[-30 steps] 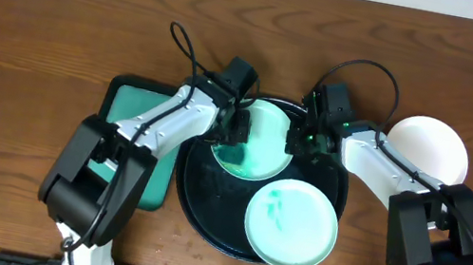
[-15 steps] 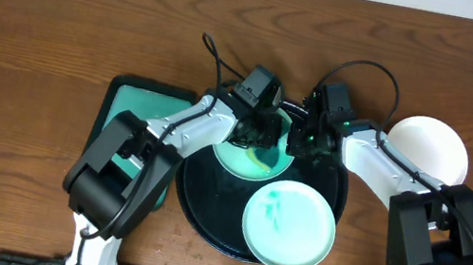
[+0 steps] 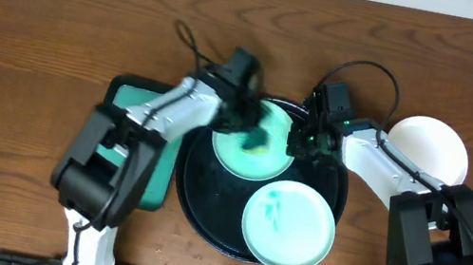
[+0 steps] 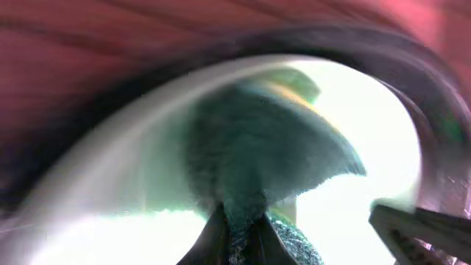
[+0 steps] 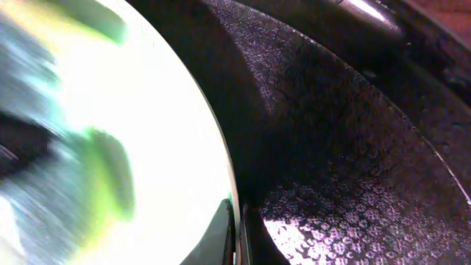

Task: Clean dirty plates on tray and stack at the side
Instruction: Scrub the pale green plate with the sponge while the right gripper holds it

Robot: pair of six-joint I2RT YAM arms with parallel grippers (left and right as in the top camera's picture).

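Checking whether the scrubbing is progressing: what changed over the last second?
The left gripper, shut on a sponge, swept right across the upper mint plate, then back left. The right gripper stays clamped on that plate's rim; the lower mint plate, white plate and black tray stayed put.

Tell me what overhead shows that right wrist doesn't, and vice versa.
Only overhead: the white plate on the table, the smeared front plate and the teal tray. Only right wrist: the right gripper pinching the rear plate at its rim, and the textured base of the black tray. Both: the rear plate, the black tray, and the sponge on that plate, blurred in each.
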